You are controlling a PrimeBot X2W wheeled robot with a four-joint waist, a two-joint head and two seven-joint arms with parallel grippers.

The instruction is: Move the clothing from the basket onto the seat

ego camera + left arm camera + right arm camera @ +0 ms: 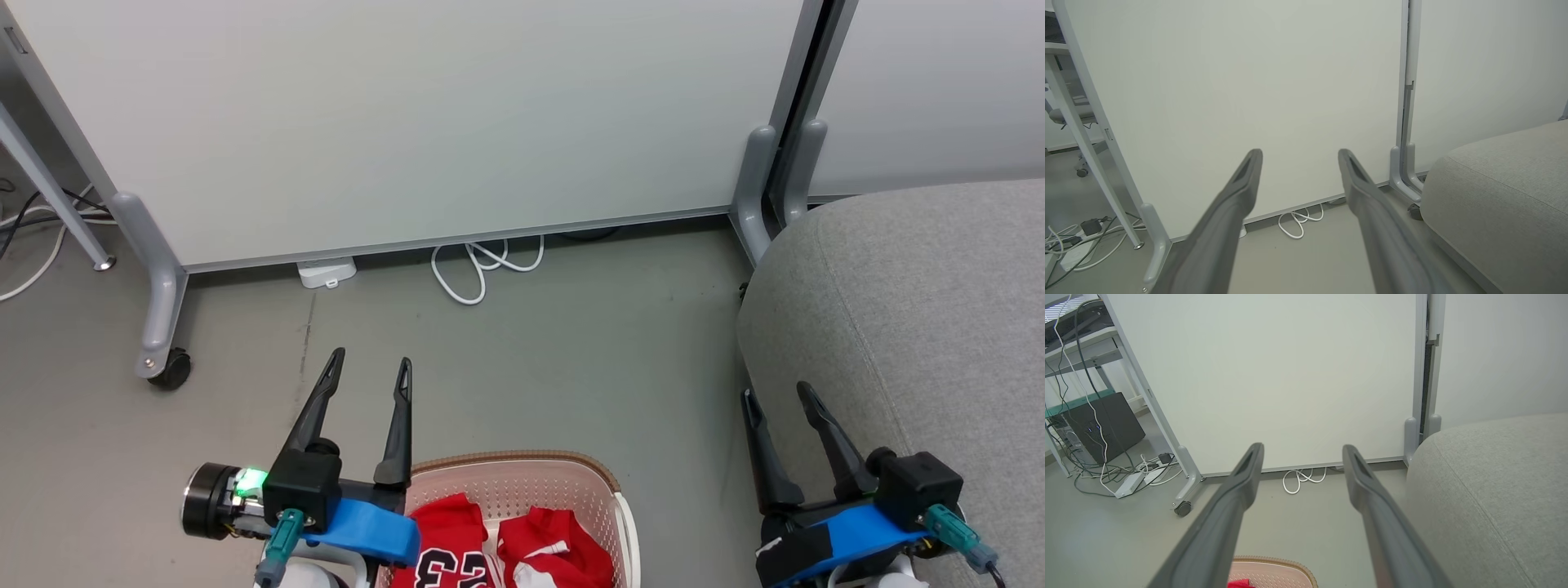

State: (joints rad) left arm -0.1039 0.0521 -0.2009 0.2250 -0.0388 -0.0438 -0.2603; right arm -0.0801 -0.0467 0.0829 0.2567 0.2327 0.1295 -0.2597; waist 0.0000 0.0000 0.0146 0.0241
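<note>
Clothing (506, 551) is all in the basket (522, 461) at the bottom centre of my head view. There are two red pieces lying side by side below the brown rim, the left one showing the numerals 23 and the right one with white trim. Nothing red lies on the seat (922, 310), the grey cushion along the right side of the frame. I judge the task not yet begun: both garments have to be lifted out and carried over to the right.

My left gripper (370, 359) sits at the lower left, its base beside the basket's left edge. Its fingers point up the frame over the floor, spread wide and holding nothing. My right gripper (775, 392) sits at the lower right, against the seat's near edge in the picture, fingers likewise parted and empty. Whether it touches the cushion I cannot tell.
</note>
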